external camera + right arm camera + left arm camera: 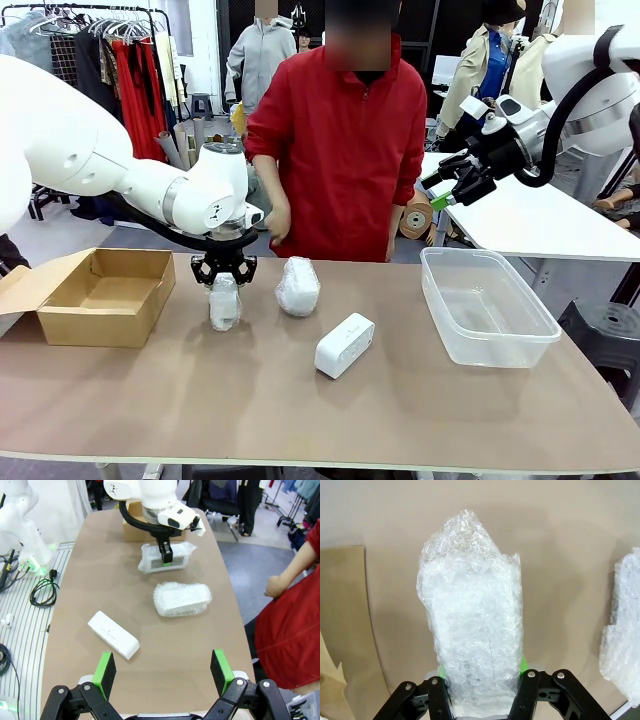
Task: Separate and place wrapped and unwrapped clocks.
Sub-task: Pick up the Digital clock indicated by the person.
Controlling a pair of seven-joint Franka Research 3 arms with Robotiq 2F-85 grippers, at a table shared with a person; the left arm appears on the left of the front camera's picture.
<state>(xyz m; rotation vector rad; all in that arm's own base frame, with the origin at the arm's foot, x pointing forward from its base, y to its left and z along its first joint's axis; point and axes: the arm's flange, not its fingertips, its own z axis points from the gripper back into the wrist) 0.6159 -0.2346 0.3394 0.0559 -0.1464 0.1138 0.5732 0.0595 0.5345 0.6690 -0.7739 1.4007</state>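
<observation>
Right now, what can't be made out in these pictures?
- Left wrist view: bubble wrap hides the wrapped clock held by the left gripper.
- Same view: the second wrapped clock is cut off by the right edge.
- Front view: markings on the bare white clock are too small to read.

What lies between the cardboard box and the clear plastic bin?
Front view: the wrapped clock in the left gripper, the other wrapped clock, the bare white clock.

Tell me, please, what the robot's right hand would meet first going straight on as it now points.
Likely the loose wrapped clock at mid-table, almost dead ahead of the open right hand. Depth is unclear, so it might touch the tabletop beside it.
</observation>
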